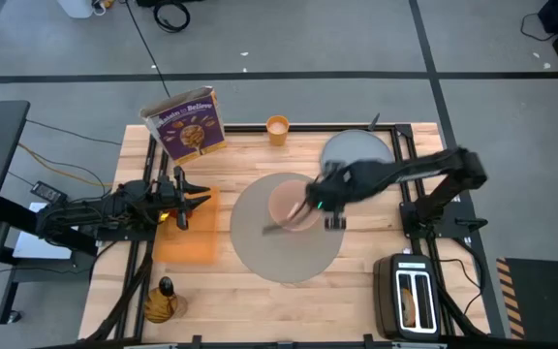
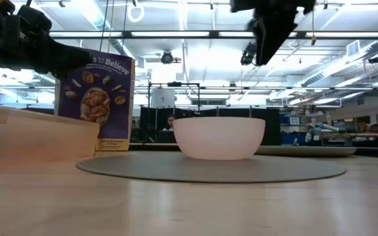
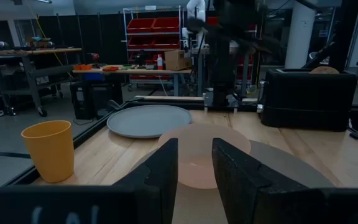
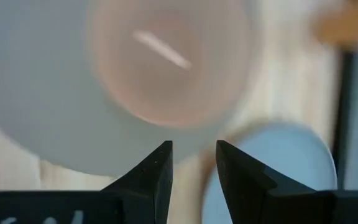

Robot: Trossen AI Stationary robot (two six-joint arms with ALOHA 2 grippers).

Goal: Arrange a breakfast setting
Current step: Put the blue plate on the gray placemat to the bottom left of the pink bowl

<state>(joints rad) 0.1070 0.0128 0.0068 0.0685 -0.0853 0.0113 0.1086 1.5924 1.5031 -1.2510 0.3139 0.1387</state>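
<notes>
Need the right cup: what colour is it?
Orange; the cup shows best in the left wrist view.

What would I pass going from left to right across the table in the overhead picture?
Left gripper over the orange bin → cereal box → orange cup → pink bowl on the round mat → right gripper → grey plate → black toaster.

Worktop is showing pale wood planks, smooth. Mat is looking matt grey, bowl smooth pink with soft sheen. Cereal box is glossy printed card. Toaster is looking matt black.
</notes>
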